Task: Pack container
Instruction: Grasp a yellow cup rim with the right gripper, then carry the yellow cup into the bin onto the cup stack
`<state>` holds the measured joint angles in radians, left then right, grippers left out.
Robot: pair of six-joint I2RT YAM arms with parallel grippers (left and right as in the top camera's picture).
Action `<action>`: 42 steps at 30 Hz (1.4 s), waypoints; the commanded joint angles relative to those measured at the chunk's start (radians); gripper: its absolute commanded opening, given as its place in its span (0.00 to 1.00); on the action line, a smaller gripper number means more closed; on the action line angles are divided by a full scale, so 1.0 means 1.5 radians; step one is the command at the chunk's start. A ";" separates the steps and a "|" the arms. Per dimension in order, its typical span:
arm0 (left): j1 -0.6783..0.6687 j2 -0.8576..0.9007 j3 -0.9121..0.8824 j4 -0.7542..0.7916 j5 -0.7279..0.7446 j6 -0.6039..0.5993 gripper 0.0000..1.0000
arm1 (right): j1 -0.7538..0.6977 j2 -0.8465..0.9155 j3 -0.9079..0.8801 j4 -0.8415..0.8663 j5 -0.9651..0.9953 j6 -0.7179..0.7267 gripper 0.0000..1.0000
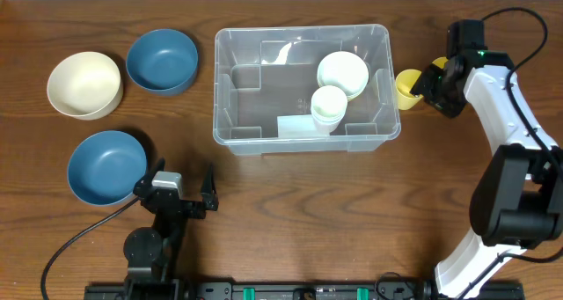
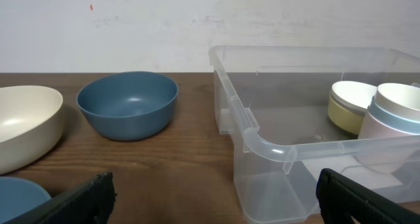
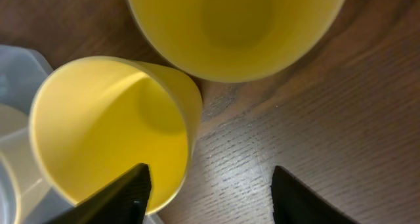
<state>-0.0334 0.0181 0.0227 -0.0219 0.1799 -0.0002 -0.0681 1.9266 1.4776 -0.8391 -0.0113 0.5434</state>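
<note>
Container [image 1: 255, 106] sits mid-table, pale cups [image 1: 341, 71] inside. Overhead catches a yellow cup [image 1: 407, 87] just beside its right wall. The right wrist view adds a second yellow cup [image 3: 236, 27]. The right gripper [image 3: 210, 178] is part-open astride the first one's wall, gripping nothing. Left gripper [image 2: 213, 184] is wide, empty.
</note>
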 commanded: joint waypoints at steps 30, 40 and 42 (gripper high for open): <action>0.003 0.001 -0.012 -0.022 0.007 0.004 0.98 | -0.002 0.053 -0.002 -0.001 -0.002 0.006 0.01; 0.003 0.001 -0.012 -0.022 0.007 0.004 0.98 | -0.002 -0.066 -0.001 -0.055 -0.011 -0.002 0.01; 0.003 0.001 -0.012 -0.022 0.007 0.004 0.98 | -0.002 -0.110 -0.001 -0.069 -0.013 -0.005 0.01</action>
<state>-0.0334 0.0181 0.0231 -0.0223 0.1799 -0.0002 -0.0681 1.8828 1.4742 -0.9302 -0.0257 0.5488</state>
